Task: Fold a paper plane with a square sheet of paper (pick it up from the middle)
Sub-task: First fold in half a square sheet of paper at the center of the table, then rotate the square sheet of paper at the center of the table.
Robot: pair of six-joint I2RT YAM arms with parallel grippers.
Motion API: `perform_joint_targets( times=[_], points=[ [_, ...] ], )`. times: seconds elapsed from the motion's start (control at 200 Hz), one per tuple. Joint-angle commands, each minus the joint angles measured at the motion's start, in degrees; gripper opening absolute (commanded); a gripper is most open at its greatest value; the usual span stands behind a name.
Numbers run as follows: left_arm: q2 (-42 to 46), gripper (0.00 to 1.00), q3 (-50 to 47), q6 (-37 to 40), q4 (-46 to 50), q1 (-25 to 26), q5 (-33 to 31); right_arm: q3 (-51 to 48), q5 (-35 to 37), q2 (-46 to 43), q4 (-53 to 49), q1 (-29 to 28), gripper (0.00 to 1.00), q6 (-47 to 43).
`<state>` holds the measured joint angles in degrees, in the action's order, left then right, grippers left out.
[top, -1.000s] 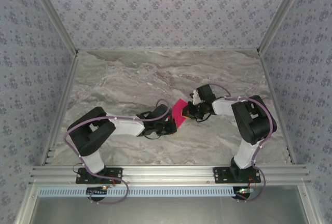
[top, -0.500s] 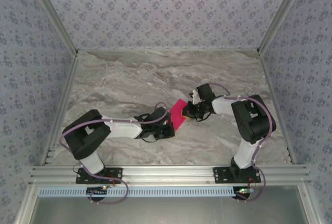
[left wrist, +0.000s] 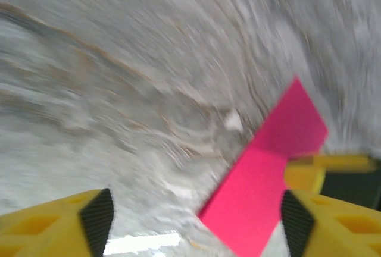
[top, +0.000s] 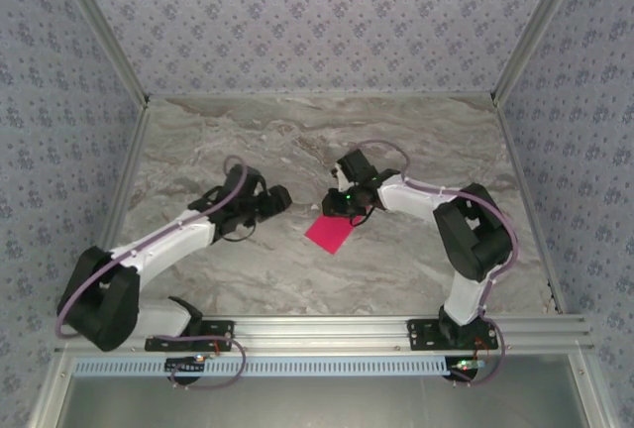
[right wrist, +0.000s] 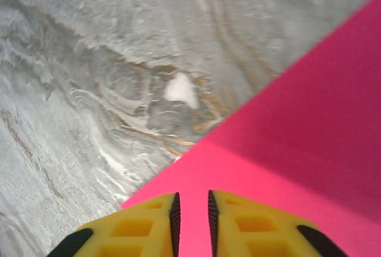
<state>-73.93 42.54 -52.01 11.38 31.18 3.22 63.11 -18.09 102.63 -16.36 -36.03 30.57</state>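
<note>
Left tool (top: 280, 198) has let go and swung away, fingers spread; right tool (top: 340, 212) is opening above one magenta-pink folded paper sheet (top: 330, 233) on the marble worktop (top: 248, 151).

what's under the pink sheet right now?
Marble table lies beneath the square sheet of paper, with the right gripper's fingers apart above it. The surface directly under it is covered.

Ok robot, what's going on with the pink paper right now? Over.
Left gripper open, off to the side, holding nothing. Right gripper nearly closed at the pink paper's edge. Paper on the table. Nothing in the way.
</note>
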Motion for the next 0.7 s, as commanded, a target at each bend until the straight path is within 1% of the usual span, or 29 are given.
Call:
perform_joint_targets(
  times=[0.0, 0.085, 0.105, 0.155, 0.325, 0.465, 0.5, 0.52, 0.59, 0.645, 0.695],
  points=[
    [3.1, 0.87, -1.4, 0.5, 7.3, -3.3, -4.5, 3.8, 5.8, 3.7, -5.5, -2.8, 0.25, 0.2],
    [4.4, 0.94, -2.0, 1.5, 8.7, -5.3, -4.8, 4.7, 6.6, 5.8, -6.4, -4.7, 0.25, 0.0],
    [4.6, 0.96, -2.2, 1.7, 8.9, -5.6, -4.8, 6.7, 6.7, 6.1, -6.7, -5.1, 0.25, -0.1],
    [5.1, 0.99, -2.7, 2.2, 9.3, -6.4, -4.6, 7.3, 7.3, 6.9, -7.3, -5.9, 0.25, -0.4],
    [7.1, 0.99, -5.3, 3.6, 6.9, -7.3, -2.9, 7.6, 7.5, 8.4, -10.2, -8.5, 0.25, -3.4],
    [7.8, 0.99, -5.4, 4.6, 6.3, -7.5, -0.3, 5.9, 5.3, 8.9, -13.8, -11.3, 0.24, -9.9],
    [7.7, 0.99, -5.1, 5.5, 5.8, -7.5, 1.4, 5.7, 4.2, 8.4, -14.8, -12.0, 0.22, -13.0],
    [7.5, 0.99, -4.9, 6.0, 5.7, -7.6, 2.3, 3.4, 4.1, 7.8, -15.2, -12.5, 0.21, -14.7],
    [7.2, 0.99, -4.1, 6.7, 6.3, -7.5, 3.2, -0.1, 5.0, 4.2, -15.6, -13.2, 0.2, -19.2],
    [6.8, 0.99, -3.8, 7.0, 6.8, -7.6, 3.3, -1.7, 4.4, 1.0, -15.3, -12.0, 0.2, -21.2],
    [6.6, 0.99, -3.7, 6.8, 7.2, -7.5, 3.6, -1.9, 4.1, -2.0, -14.8, -10.3, 0.22, -21.1]
  ],
)
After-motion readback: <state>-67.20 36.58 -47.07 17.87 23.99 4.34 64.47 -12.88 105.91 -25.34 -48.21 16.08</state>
